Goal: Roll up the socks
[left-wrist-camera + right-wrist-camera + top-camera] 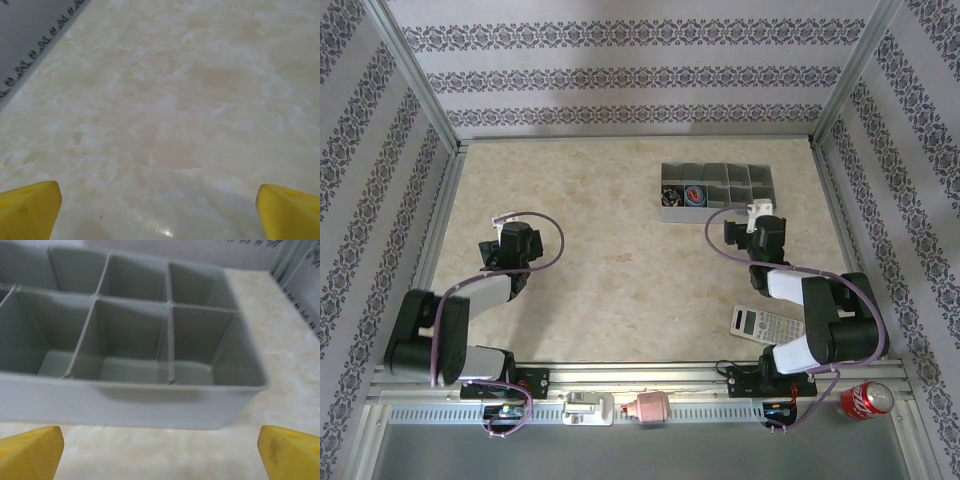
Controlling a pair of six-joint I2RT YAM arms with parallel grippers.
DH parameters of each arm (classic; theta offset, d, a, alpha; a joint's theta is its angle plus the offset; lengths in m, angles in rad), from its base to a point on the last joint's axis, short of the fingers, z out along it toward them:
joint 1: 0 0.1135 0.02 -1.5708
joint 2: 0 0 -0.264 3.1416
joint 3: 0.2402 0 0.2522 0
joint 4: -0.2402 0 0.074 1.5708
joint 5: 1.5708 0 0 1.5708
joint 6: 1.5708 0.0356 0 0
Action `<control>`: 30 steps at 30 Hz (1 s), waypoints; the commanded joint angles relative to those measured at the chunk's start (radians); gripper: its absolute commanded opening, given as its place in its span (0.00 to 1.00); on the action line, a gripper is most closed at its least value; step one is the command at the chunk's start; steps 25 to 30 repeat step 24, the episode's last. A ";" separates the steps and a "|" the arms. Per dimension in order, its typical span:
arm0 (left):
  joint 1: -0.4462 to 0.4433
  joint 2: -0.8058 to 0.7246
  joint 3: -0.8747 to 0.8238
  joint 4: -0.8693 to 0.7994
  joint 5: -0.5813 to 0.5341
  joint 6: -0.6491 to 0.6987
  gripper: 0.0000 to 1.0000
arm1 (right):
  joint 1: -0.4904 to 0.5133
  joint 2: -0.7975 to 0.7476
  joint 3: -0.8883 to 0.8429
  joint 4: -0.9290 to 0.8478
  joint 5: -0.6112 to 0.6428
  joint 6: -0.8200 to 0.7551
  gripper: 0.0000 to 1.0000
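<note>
Two rolled socks lie in the front left compartments of a grey divided tray [760, 192]: a dark sock [671, 197] and, beside it, a blue-teal sock with orange [696, 194]. My right gripper [752, 214] hovers just in front of the tray's right end, open. In the right wrist view its yellow fingertips [30, 450] stand wide apart with nothing between them, facing bare compartments of the tray [150, 400]. My left gripper [506, 224] is over the left half of the table. It is open [159, 210] above the bare marble top, holding nothing.
A grey calculator [763, 323] lies by the right arm's base. A red can [865, 400] and a pink object [648, 407] sit on the near rail. Patterned walls with metal posts enclose the marble table [620, 260] on three sides.
</note>
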 commanded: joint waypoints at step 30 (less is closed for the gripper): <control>0.081 0.182 -0.110 0.650 0.264 0.138 0.99 | -0.008 0.074 -0.060 0.254 0.011 0.069 0.98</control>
